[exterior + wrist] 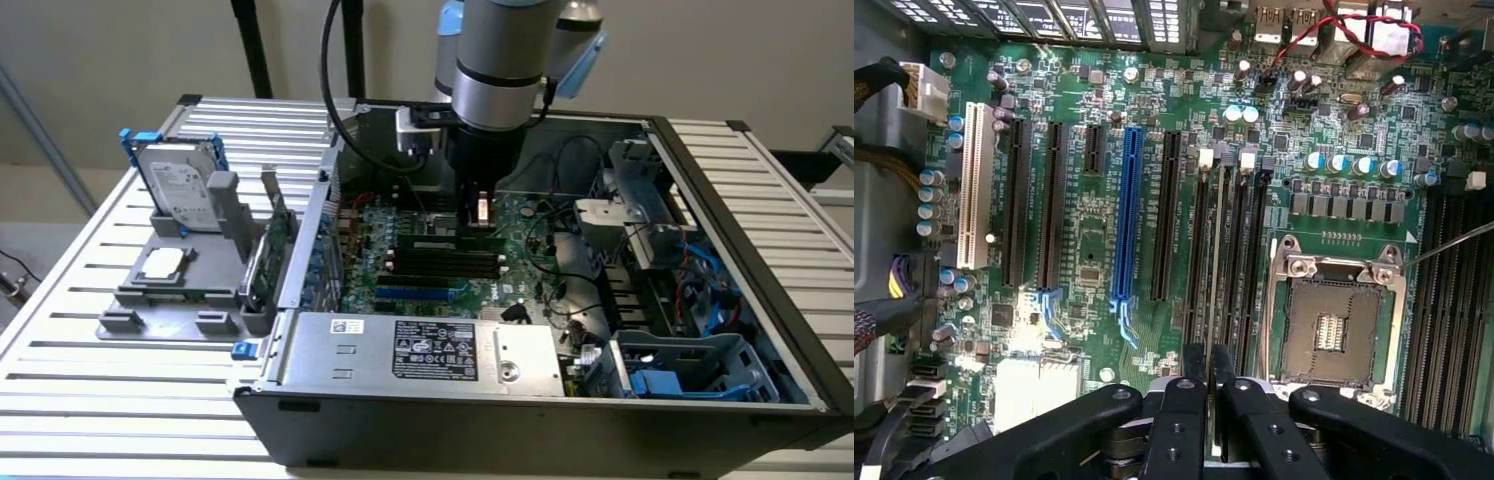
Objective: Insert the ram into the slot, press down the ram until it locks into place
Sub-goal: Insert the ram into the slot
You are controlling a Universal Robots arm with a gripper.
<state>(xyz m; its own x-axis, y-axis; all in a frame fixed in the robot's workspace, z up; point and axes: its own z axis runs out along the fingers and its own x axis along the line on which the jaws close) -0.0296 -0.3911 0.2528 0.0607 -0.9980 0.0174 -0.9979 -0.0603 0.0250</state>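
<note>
The ram (1215,260) stands on edge along the slot (1220,165), at the first of 4 parallel black sockets beside the processor socket (1334,320). It appears as a thin pale-green strip, held upright probably so its bottom edge meets the socket squarely. The end effector (1208,355) is closed narrowly on its upper edge. Whether the latches have caught cannot be told. The motherboard (1094,250) lies flat beneath it.
</note>
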